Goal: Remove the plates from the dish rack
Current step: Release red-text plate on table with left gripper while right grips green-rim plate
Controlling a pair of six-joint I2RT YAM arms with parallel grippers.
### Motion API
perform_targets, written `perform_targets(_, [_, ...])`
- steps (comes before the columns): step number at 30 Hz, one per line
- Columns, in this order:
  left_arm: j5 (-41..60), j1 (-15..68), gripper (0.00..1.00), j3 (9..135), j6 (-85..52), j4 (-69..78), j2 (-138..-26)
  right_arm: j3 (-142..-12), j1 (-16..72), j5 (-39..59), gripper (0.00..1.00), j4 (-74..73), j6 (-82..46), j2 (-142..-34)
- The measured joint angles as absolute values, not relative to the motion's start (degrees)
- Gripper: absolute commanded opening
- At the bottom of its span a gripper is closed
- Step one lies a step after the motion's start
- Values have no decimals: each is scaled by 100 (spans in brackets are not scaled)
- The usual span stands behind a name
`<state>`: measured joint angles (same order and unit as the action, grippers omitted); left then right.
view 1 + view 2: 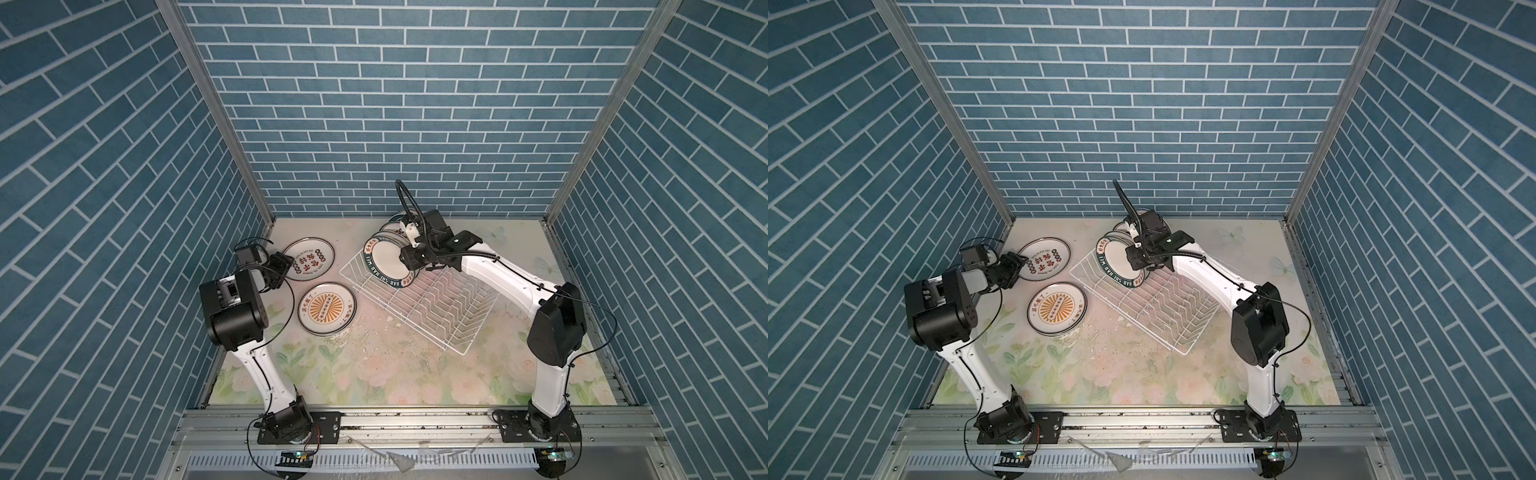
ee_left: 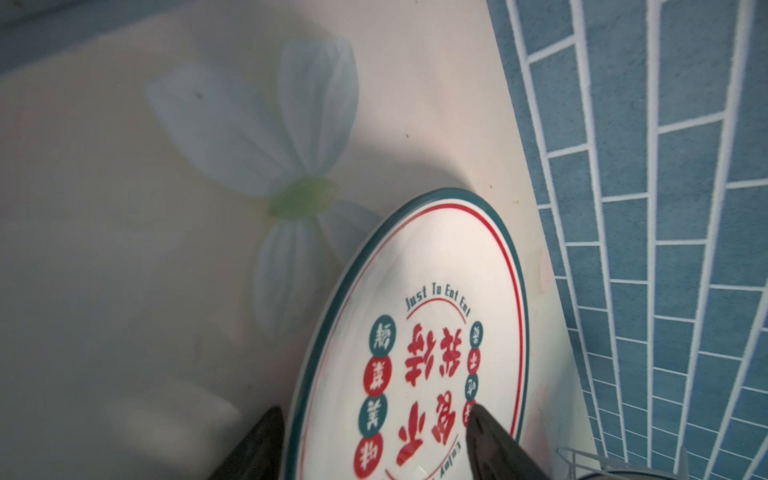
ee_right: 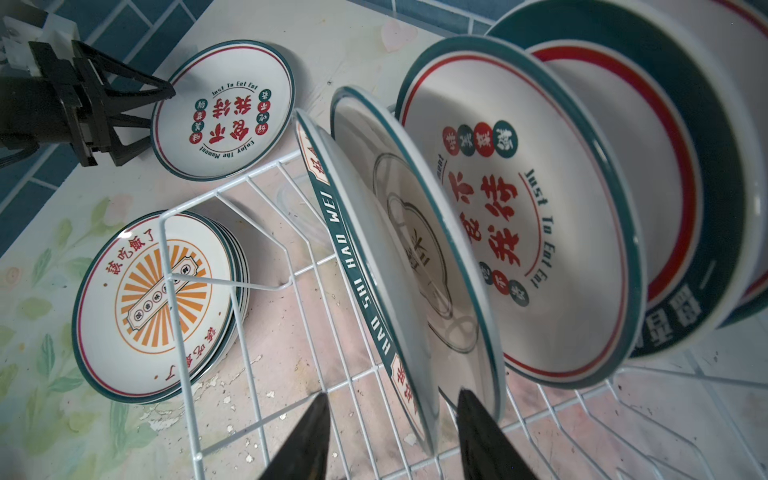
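Observation:
The white wire dish rack sits at an angle mid-table, and several plates stand at its far end. The front one is a green-lettered plate. My right gripper is open, its fingers straddling that plate's rim. A red-character plate lies flat at the far left. My left gripper is open, one finger either side of its near edge.
A short stack of plates topped by an orange sunburst plate lies just left of the rack. More plates stand behind the front one. Blue tiled walls close the table on three sides, close behind the left gripper.

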<state>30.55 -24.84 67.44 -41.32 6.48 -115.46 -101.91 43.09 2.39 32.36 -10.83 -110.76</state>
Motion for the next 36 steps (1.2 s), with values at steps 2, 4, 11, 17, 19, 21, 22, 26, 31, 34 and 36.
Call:
perform_targets(2, [3039,-2574,94,6652,-4147,604,-11386,-10331,4309,266,49,3258,-1026,-11205])
perform_targets(4, [2978,-2641,95,6571,-4152,552,-11266,-10464,4309,285,48,3315,-996,-11330])
perform_targets(11, [2965,-2735,99,6132,-4132,414,-10895,-10936,4307,364,39,3538,-829,-11773])
perform_targets(17, [2967,-2689,99,5478,-4134,257,-10171,-11019,4278,445,29,3599,-696,-11928])
perform_targets(19, [2945,-2628,99,5304,-4110,145,-9854,-11019,4274,504,25,3614,-668,-11948])
perform_targets(21, [2906,-2497,99,5179,-4053,19,-9524,-11019,4274,552,21,3634,-600,-11957])
perform_targets(22, [2860,-2399,99,5135,-4012,-51,-9356,-11019,4274,554,19,3642,-550,-11959])
perform_targets(26, [2703,-1925,99,5092,-3815,-362,-8805,-11019,4228,327,9,3686,-82,-11963])
perform_targets(31, [2495,-1302,99,5015,-3575,-624,-8265,-11019,4174,209,1,3734,-104,-11970])
perform_targets(34, [2388,-1109,99,4845,-3479,-701,-7911,-11019,4176,172,0,3756,-99,-11970])
perform_targets(36, [2298,-1031,99,4729,-3417,-779,-7673,-11019,4193,132,0,3760,-78,-11959])
